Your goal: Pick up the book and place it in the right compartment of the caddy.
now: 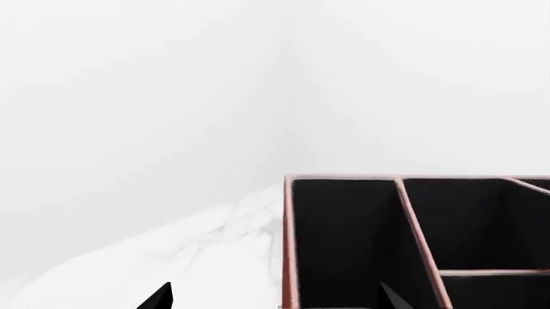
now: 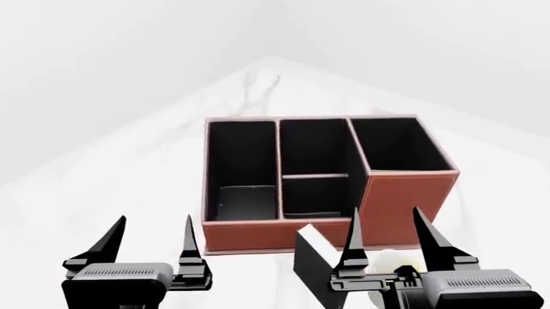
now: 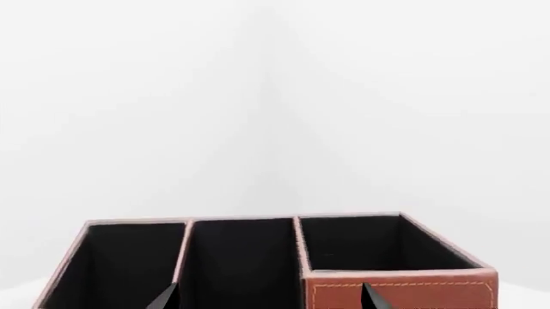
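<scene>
No readable text, label, brand or number anywhere; reddish-brown leather-look caddy (image 2: 391, 199) plain, black hardcover book (image 2: 315, 262) cover blank.

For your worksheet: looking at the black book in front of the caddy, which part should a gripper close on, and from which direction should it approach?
Grip the book across its thickness, one finger on each cover, near the top edge, coming down from above. It seems to stand roughly upright close to the caddy front, with the open right gripper covering its lower part, so only the top looks reachable.

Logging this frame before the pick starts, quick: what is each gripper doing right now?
Left gripper: open, holding nothing.
Right gripper: open, holding nothing; the small black hardcover book stands just beside it.
</scene>
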